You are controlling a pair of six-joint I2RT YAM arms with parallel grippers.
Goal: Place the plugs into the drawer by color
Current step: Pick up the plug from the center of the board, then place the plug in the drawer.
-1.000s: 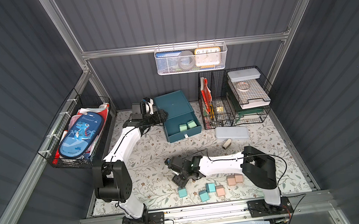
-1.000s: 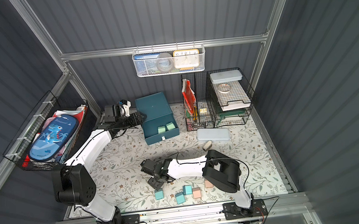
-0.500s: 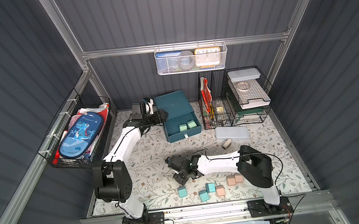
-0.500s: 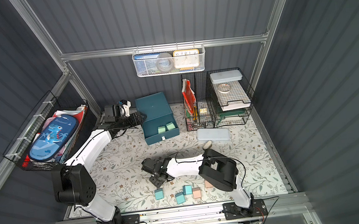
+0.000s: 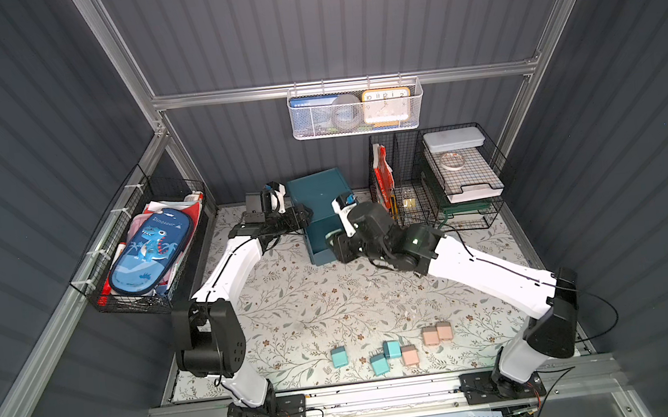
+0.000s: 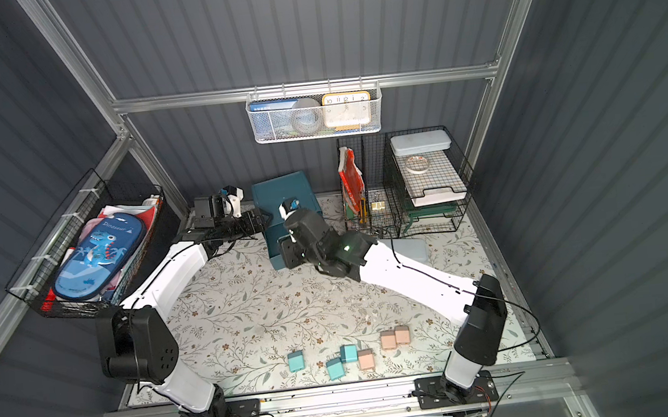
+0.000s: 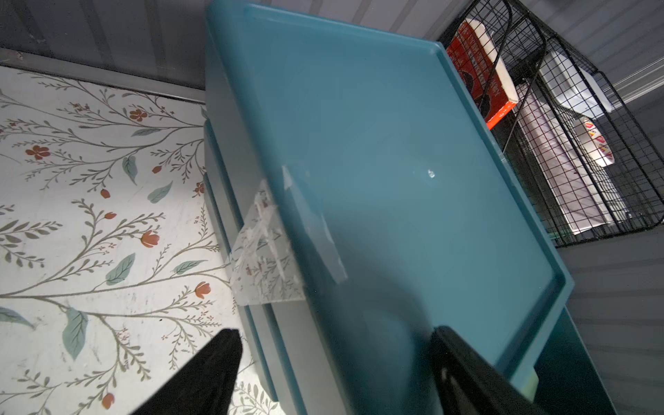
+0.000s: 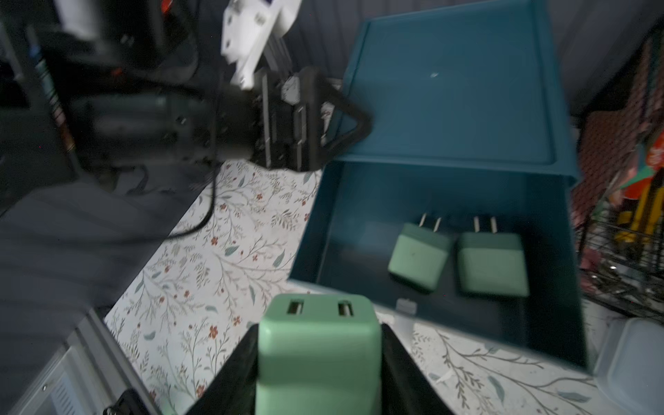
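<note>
Right tool [image 8: 319, 337], grasping a mint plug [image 8: 318, 359], has swung from six o'clock to the open drawer [image 8: 319, 222] at twelve, likely completing the mints. Left tool [image 7: 336, 332] stays released.

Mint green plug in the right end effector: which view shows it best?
Right wrist view: the mint green plug fills the foreground, clamped in the right end effector, both slots visible. In both top views the right arm hides nearly all of it. Left wrist view misses it.
</note>
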